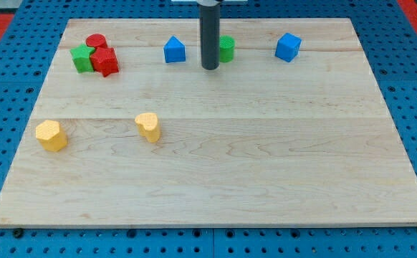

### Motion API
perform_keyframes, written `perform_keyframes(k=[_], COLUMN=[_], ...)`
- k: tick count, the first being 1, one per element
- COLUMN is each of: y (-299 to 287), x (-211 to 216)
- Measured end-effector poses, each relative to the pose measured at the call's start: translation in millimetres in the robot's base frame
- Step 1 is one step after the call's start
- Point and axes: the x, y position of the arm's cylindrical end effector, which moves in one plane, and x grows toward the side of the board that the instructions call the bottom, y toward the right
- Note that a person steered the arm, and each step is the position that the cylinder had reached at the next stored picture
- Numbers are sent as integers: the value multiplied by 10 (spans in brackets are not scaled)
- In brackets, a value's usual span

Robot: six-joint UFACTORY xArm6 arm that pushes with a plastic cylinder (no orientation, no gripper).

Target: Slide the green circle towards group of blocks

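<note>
The green circle sits near the view's top, partly hidden behind my rod. My tip rests on the board just left of and slightly below the green circle, touching or nearly touching it. The group of blocks is at the view's top left: a red cylinder, a green star-like block and a red star-like block, packed together. A blue house-shaped block lies between my tip and that group.
A blue cube-like block sits at the top right. A yellow heart and a yellow hexagon-like block lie at the lower left. The wooden board rests on a blue pegboard.
</note>
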Motion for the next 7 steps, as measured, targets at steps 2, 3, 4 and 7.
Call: perform_keyframes(k=[2,3,4,7], y=[277,254,249,684], x=[-156,-423,-589,-555])
